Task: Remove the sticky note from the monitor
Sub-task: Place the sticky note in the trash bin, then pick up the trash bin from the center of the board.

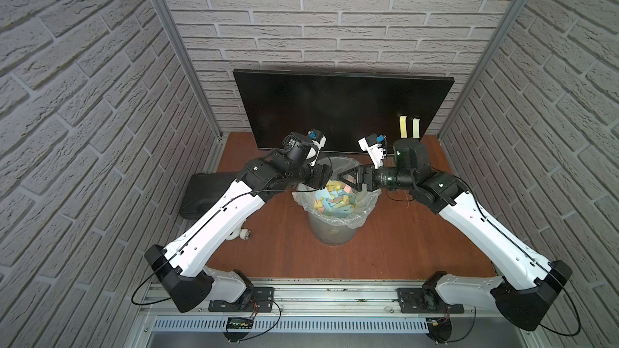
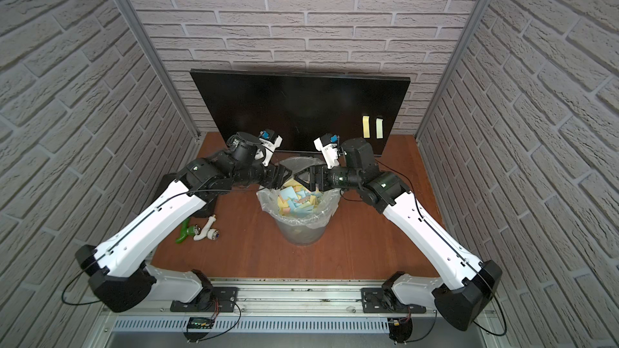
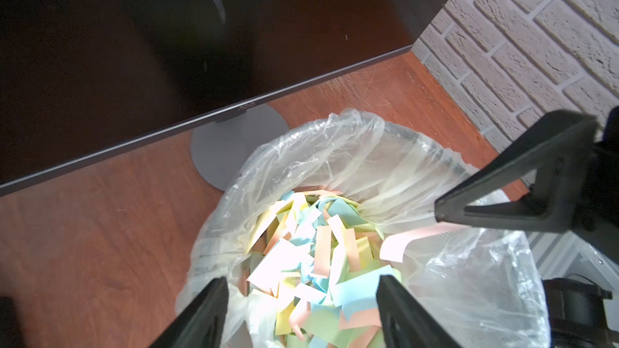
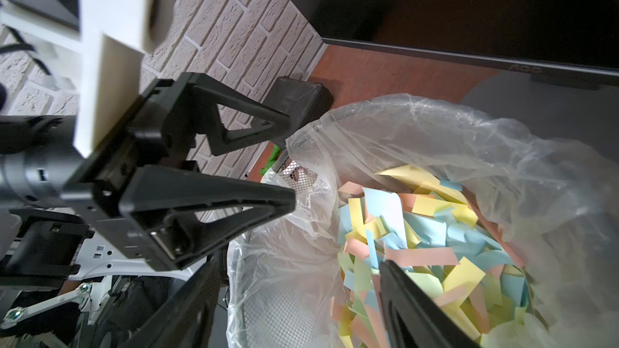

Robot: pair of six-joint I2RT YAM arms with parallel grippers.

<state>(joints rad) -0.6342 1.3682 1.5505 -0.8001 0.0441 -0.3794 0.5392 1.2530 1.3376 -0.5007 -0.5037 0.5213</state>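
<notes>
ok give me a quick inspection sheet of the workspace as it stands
surface: brown wooden table, no spills seen
job's things: monitor upright at the back; two yellow sticky notes on its screen
clutter: lined bin holding coloured notes; black case; white fitting; green fitting
hands: left hand and right hand both open, over the bin; left empty, a pink note clinging to the right fingertip
cables: black cables loop out at the arm bases
surroundings: brick-pattern walls, metal frame posts

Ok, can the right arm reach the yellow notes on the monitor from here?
Probably yes: the right gripper hangs open over the bin, and the notes sit low on the monitor near that arm, nothing between.
</notes>
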